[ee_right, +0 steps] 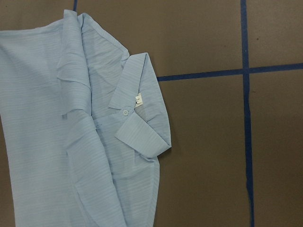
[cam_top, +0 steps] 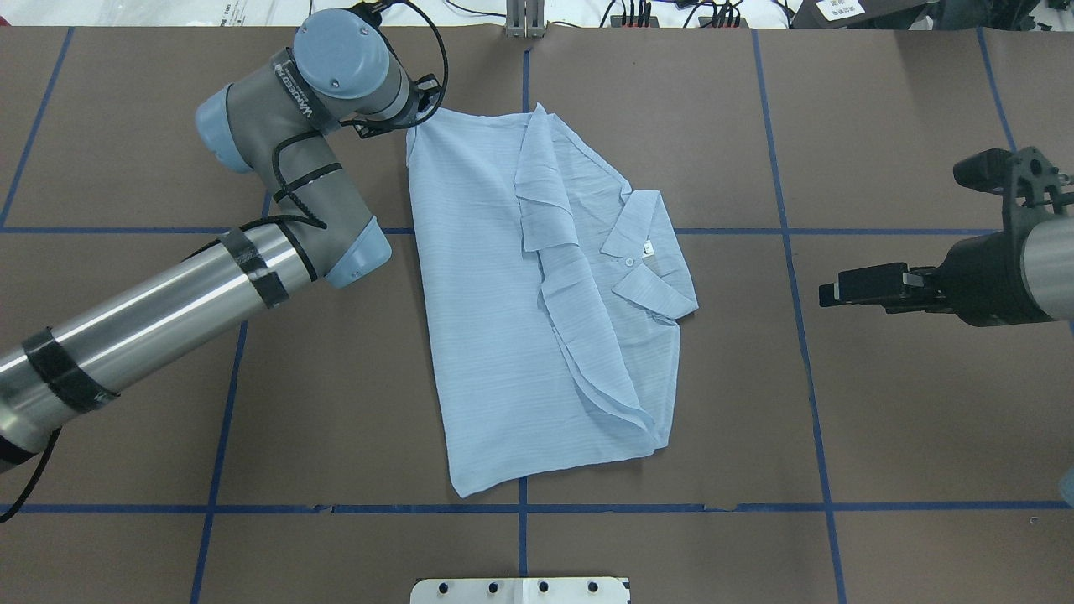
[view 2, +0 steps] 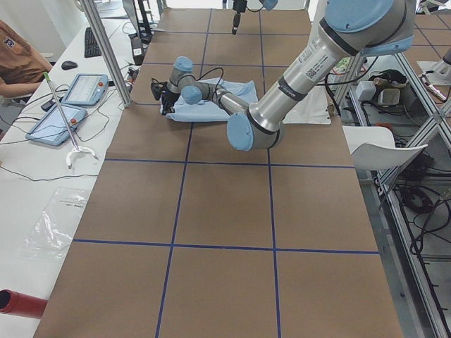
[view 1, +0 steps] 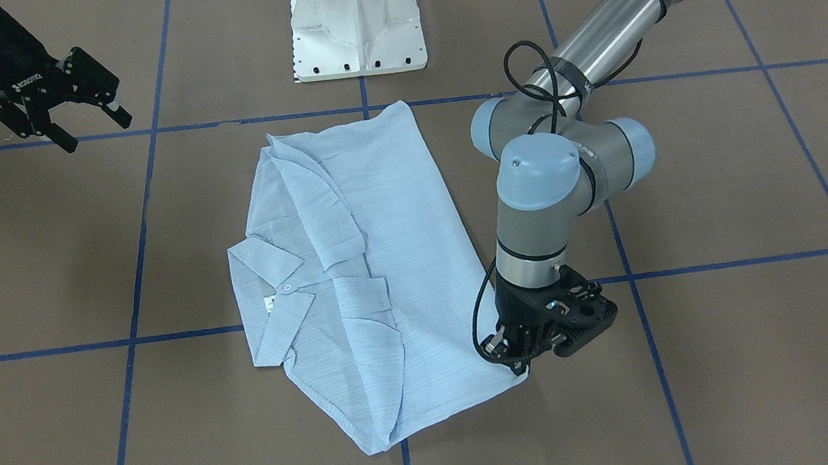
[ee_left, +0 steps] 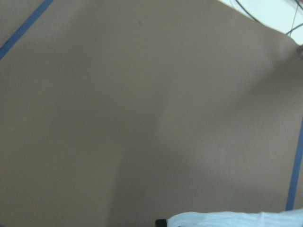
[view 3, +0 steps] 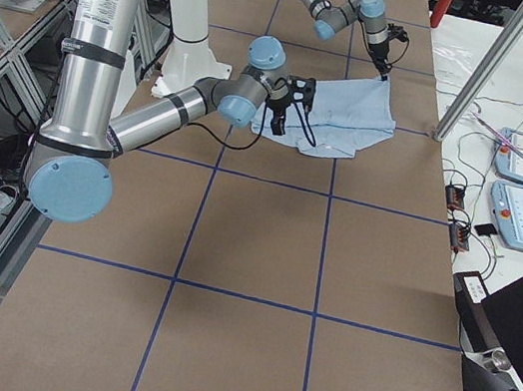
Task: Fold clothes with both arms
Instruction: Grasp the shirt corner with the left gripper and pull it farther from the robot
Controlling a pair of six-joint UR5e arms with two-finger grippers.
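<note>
Shirt (view 1: 387, 265) folded on table (view 1: 722, 195); left hand (view 1: 515, 356) pinches corner; right hand (view 1: 95, 132) wide.

Even, diffuse light falls from above on the brown paper-covered bench (view 1: 720, 180). Shadows are faint and soft-edged, such as the thin dark rim under the thin pale-blue striped shirt (view 1: 402, 264) along its 6 o'clock hem in the front-facing view. The silver-grey tube of the left arm (cam_top: 151, 323) carries a long white glare streak in the overhead view. Both of these fixed views are sharp.

The left wrist view is dim and wholly out of focus. It has a blown-out patch at 1 o'clock, a broad soft shadow rising from 6 o'clock, and cloth washed nearly white along the bottom edge. The right wrist view is darker in tone but crisp enough to show the stripes.

Both side views are wide-angle, with uprights leaning outward near the edges. The left one has a bright wash at 12 o'clock.
</note>
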